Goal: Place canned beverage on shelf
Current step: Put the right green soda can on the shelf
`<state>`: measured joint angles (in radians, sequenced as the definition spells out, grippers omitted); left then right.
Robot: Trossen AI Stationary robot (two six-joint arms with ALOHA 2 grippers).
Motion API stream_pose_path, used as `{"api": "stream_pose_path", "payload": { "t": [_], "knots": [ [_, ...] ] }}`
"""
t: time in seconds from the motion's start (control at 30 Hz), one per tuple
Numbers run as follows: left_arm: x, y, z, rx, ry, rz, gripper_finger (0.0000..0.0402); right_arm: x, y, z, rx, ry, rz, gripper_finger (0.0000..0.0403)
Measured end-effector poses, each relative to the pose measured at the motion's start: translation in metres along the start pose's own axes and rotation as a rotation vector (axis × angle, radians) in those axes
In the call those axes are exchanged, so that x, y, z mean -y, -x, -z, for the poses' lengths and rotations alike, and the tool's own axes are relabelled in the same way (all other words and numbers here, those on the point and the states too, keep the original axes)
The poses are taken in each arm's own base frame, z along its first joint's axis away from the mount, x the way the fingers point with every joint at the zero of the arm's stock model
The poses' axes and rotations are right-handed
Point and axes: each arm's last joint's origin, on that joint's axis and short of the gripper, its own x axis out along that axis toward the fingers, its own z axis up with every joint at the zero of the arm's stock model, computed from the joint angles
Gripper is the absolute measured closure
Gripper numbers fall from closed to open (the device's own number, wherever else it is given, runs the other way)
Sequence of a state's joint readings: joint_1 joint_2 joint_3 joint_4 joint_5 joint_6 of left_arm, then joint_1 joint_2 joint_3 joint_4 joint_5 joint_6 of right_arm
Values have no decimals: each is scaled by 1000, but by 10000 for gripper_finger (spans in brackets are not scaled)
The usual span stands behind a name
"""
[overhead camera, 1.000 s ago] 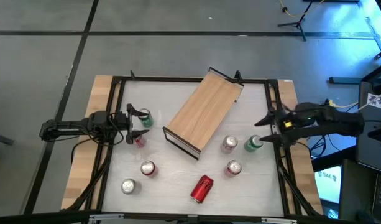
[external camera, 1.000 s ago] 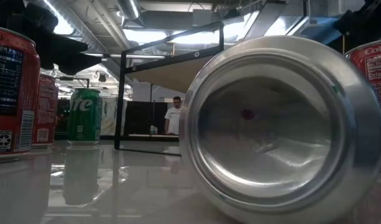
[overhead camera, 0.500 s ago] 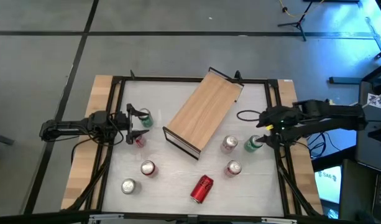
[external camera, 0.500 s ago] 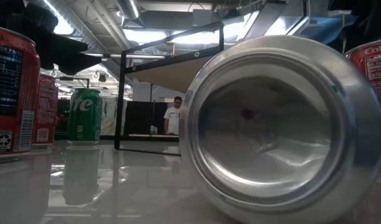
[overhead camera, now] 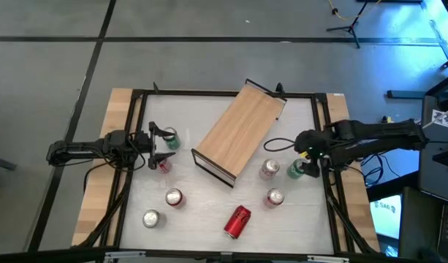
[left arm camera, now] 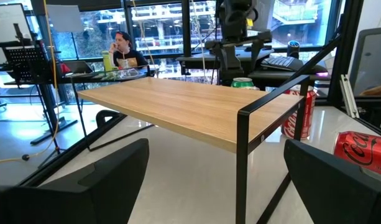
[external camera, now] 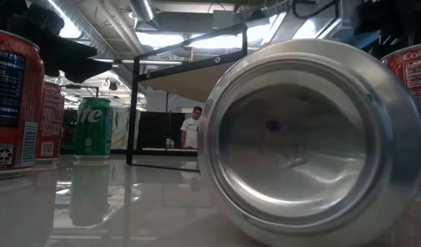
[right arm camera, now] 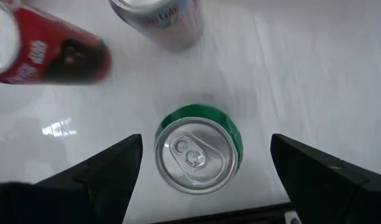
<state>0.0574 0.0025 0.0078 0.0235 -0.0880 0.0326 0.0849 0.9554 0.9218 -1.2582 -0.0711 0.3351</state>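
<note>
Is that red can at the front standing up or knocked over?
Knocked over: the red can lies on its side, its silver end facing the table's front edge.

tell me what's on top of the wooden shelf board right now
Nothing: the light-wood shelf board with dark metal end frames is bare in the high and left wrist views. All cans stand or lie on the white table. The space under the board is hidden from above.
</note>
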Motion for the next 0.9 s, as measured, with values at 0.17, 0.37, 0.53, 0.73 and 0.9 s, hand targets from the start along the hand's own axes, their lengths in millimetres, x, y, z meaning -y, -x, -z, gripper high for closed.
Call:
{"api": "stream_pose_path", "payload": {
  "t": [0.17,0.37,0.53,0.73,0.9],
  "knots": [
    [0,0,0,0,0,0,37,-2,-11,-8,-74,-4,14,54],
    [0,0,0,0,0,0,37,-4,-24,-14,-176,-13,22,54],
    [0,0,0,0,0,0,37,-5,-34,-19,-225,-17,41,54],
    [0,0,0,0,42,0,37,-6,-44,-25,-275,-21,60,54],
    [0,0,0,0,78,0,37,-7,-48,-26,-301,-8,66,54]
  ]
}}
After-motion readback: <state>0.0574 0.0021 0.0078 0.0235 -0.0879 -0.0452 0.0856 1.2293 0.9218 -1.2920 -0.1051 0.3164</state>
